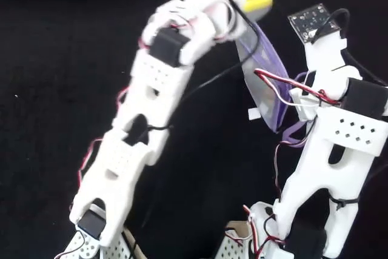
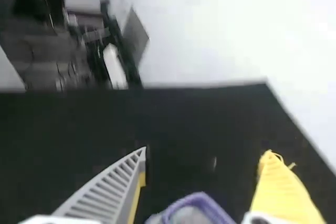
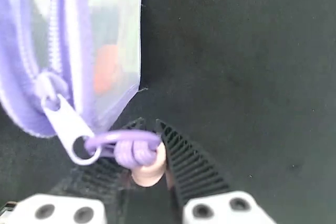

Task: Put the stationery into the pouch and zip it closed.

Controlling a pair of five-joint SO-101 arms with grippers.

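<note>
A clear pouch (image 1: 267, 71) with purple trim hangs above the black table between my two arms. My left gripper (image 1: 251, 7) is at its upper end, near the table's far edge. In the left wrist view that gripper (image 2: 205, 153) has a grey finger (image 2: 113, 187) and a yellow finger (image 2: 283, 192) on either side of the pouch's purple edge (image 2: 191, 211). My right gripper (image 3: 149, 124) is shut on the purple cord loop (image 3: 126, 145) tied to the white zip pull (image 3: 71, 127). Something orange (image 3: 107, 66) shows inside the pouch (image 3: 115, 19).
Black cloth covers the table (image 1: 60, 89). The right arm (image 1: 339, 125) stands at the right, with red wires crossing the pouch. A white wall and dark clutter (image 2: 94, 51) lie beyond the table's far edge.
</note>
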